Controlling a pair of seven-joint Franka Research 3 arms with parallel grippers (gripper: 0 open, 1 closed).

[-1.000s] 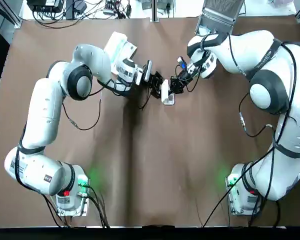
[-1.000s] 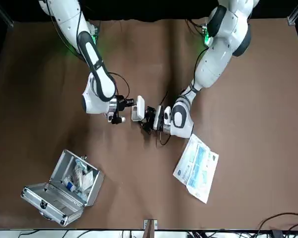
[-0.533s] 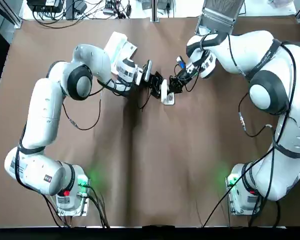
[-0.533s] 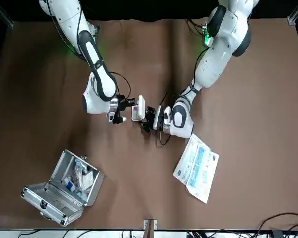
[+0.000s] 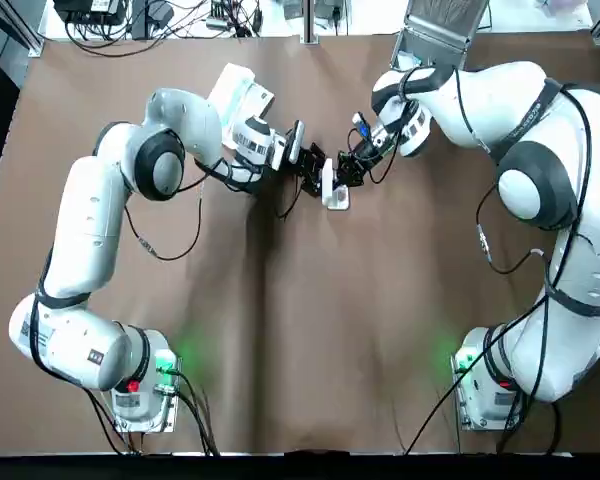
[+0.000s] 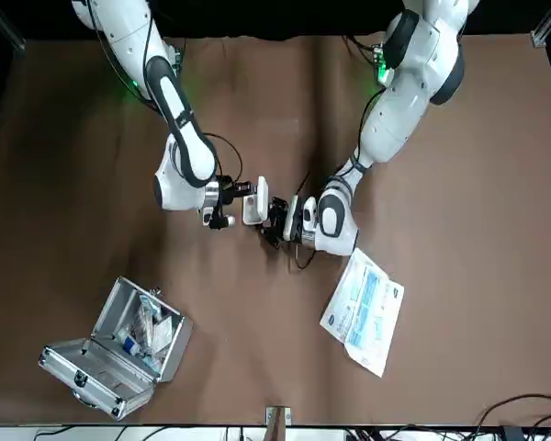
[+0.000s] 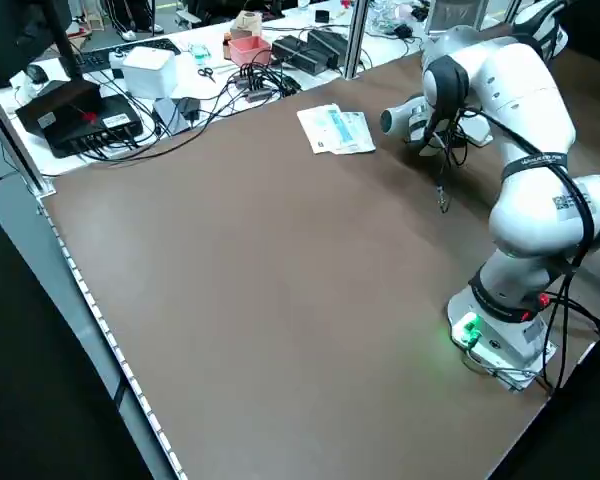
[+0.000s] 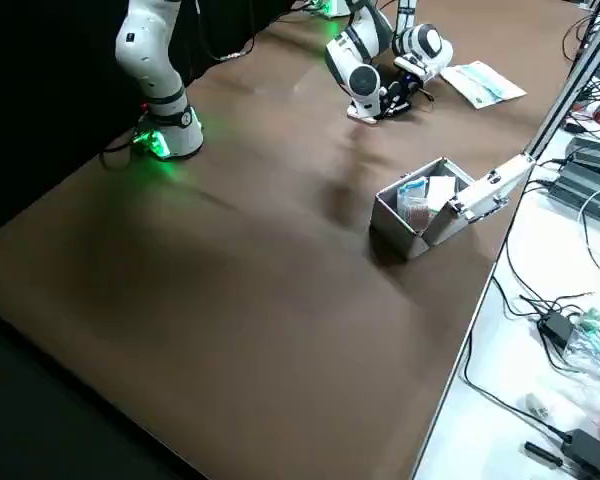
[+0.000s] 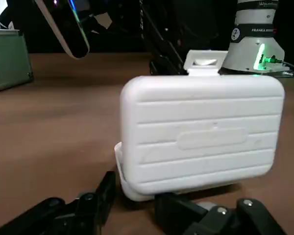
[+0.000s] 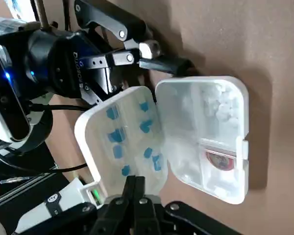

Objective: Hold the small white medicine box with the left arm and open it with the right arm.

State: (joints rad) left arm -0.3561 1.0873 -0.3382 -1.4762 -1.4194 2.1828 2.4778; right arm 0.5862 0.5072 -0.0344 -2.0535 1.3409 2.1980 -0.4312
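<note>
Right pincer (image 10: 135,182): fingers drawn together, apparently pressing against the inside of the lid (image 10: 122,142).
Left pincer (image 9: 139,198): fingers set either side of the box's lower edge on the hinge side. It looks clamped there, holding the base.
Box: the small white medicine box (image 10: 201,142) is on the counter (image 5: 310,330) between the two pincers, toward the far side from the arm bases. Its tray stands upright and the lid is swung open toward the right pincer. White tablets (image 10: 215,103) show in the tray, and there are blue marks inside the lid.
Just changed: over the last second the right wrist has crept a little closer to the left one. The box and the left pincer have stayed where they were.
Meaning: the lid is already clear of the tray, so the opening looks essentially done. The small inward move reads as the last of the swing.
Watch: pushing further could strain the hinge or lift the tray.
Further out: a paper leaflet (image 6: 365,310) and an open metal case (image 6: 119,344) lie well apart from the box, untouched.
</note>
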